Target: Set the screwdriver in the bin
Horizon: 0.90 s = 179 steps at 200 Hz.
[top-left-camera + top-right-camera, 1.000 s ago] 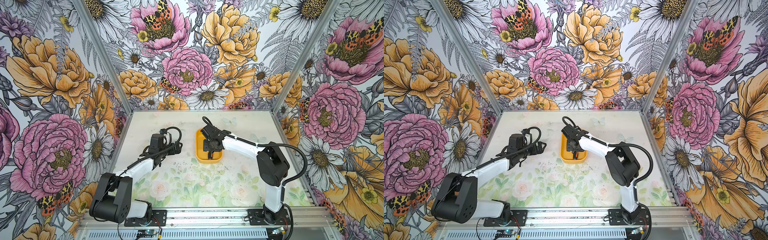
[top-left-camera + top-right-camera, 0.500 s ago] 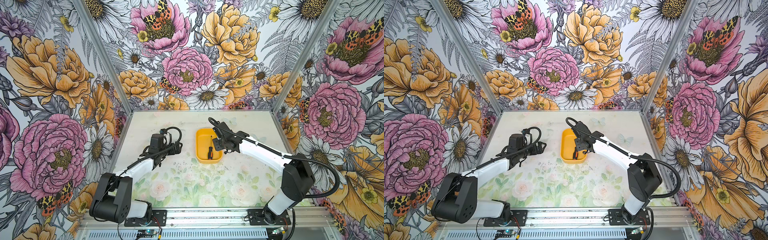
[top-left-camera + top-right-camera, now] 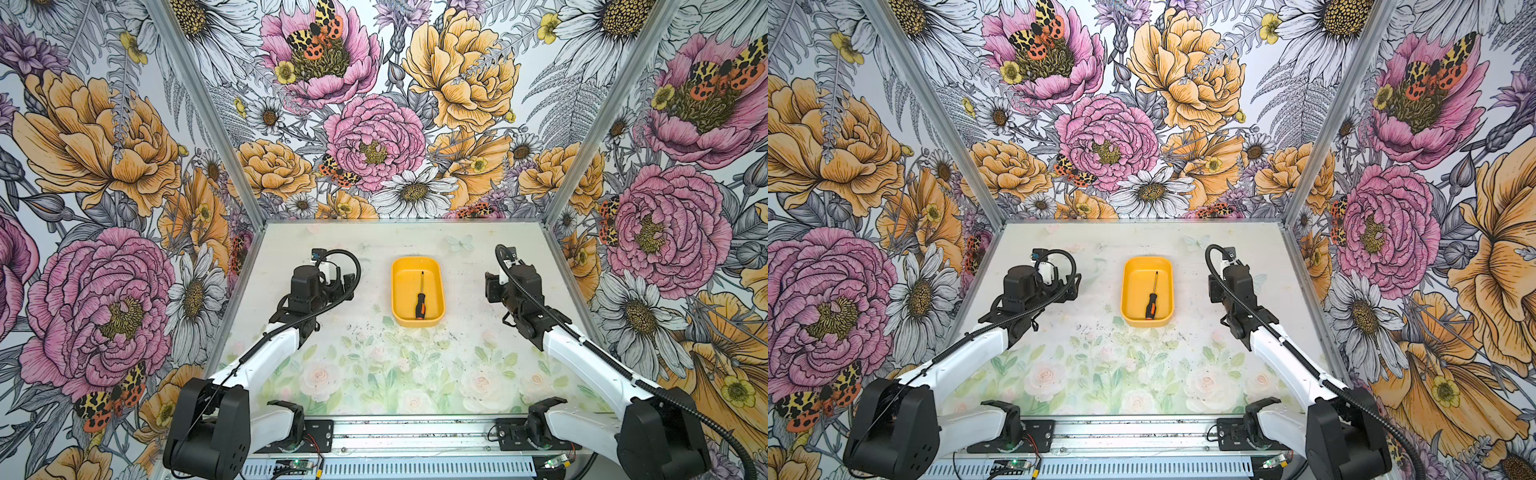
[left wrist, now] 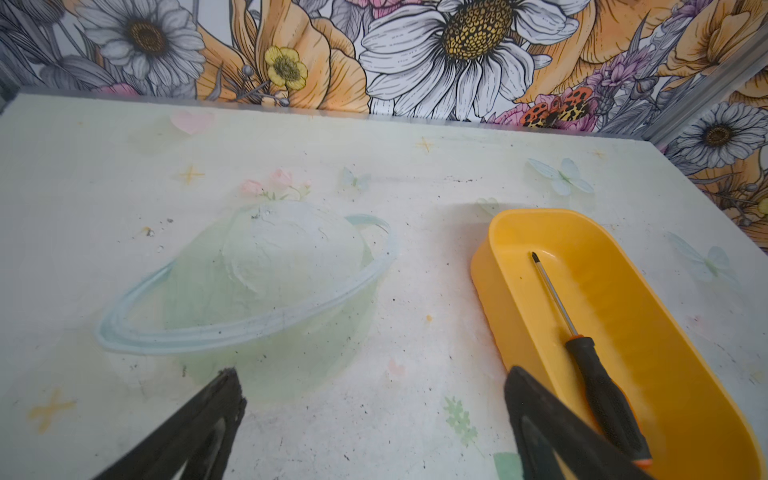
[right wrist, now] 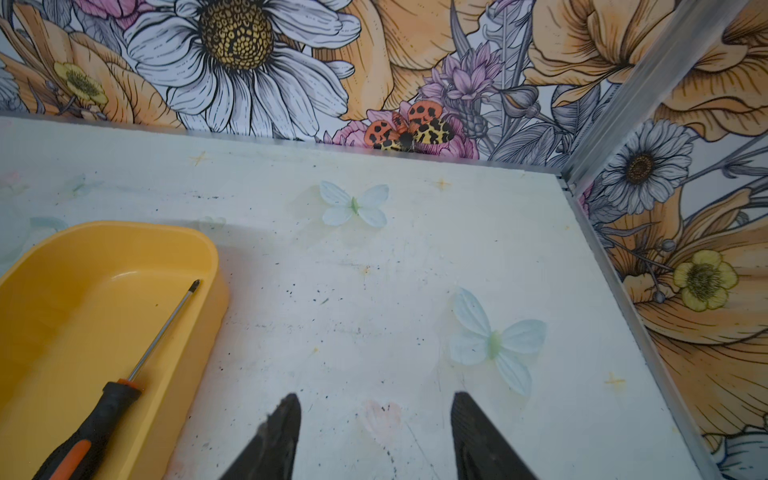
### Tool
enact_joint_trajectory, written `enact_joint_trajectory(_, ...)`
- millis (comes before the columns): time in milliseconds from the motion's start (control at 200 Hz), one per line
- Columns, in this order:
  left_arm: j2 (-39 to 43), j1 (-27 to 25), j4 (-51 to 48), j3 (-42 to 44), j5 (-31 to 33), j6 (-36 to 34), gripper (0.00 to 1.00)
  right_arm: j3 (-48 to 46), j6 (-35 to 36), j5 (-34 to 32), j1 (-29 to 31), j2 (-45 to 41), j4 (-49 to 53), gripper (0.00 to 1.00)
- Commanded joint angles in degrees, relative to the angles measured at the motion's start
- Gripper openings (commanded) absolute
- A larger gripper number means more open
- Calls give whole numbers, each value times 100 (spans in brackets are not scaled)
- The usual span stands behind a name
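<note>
Floral wallpaper (image 3: 374, 137) in pink, orange and white covers the three walls of the booth. Below it lies a pale tabletop (image 3: 374, 361) printed with faded roses and butterflies.

Near the middle of that table sits the shallow yellow-orange plastic bin with rounded corners (image 3: 432, 291). The slim screwdriver, with its thin metal shaft and black handle with orange accents (image 3: 420, 296), lies flat on the bin's floor. It rests wholly within the walls, tip toward the back wall and handle toward the robot.

Judging by this, the placing is done. As I read it, all that is left is for the arms to settle clear.

The left gripper (image 4: 372, 374) has its black jaws spread wide over bare table, with nothing between them. In both top views it stands well apart from the bin on the left. The right gripper (image 5: 376, 397) likewise shows its jaws parted and empty above the tabletop. It is off to the right of the bin and touches neither bin nor tool.

By count there is one screwdriver, one bin, two arms and two grippers. I see no other loose object on the table.
</note>
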<state>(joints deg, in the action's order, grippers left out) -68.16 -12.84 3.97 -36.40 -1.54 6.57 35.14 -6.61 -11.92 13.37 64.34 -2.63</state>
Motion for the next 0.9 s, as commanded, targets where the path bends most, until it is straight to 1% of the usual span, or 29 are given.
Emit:
enact_joint_trajectory(0, 118, 149, 436, 181, 568, -431, 99, -505, -162, 191, -411, -130, -1565, 59)
enact_joint_trajectory(125, 101, 500, 779, 302, 529, -451, 99, -918, -65, 134, -808, 59, -2203, 59)
enact_joint_trajectory(320, -9, 982, 2587, 1161, 373, -566, 99, -1256, 52, 94, -1163, 508, -2927, 59)
enact_joint_trajectory(395, -91, 1122, 2882, 1329, 287, -676, 99, -1322, 130, 51, -1217, 706, -3134, 59)
enact_joint_trajectory(545, -259, 1212, 3252, 1535, 276, -899, 99, -1424, 104, 32, -1293, 1209, -3772, 59)
enact_joint_trajectory(601, -356, 1239, 3590, 1668, 240, -899, 99, -1336, 80, 22, -1293, 1308, -3774, 58)
enact_joint_trajectory(706, -579, 1276, 4081, 1830, 185, -881, 99, -1374, 101, -35, -1302, 1706, -4255, 58)
enact_joint_trajectory(771, -712, 1284, 4311, 1867, 176, -863, 99, -1384, 146, 48, -1306, 1998, -4588, 58)
enact_joint_trajectory(891, -828, 1306, 4523, 1897, 127, -862, 99, -1309, 223, 154, -1295, 2334, -4744, 59)
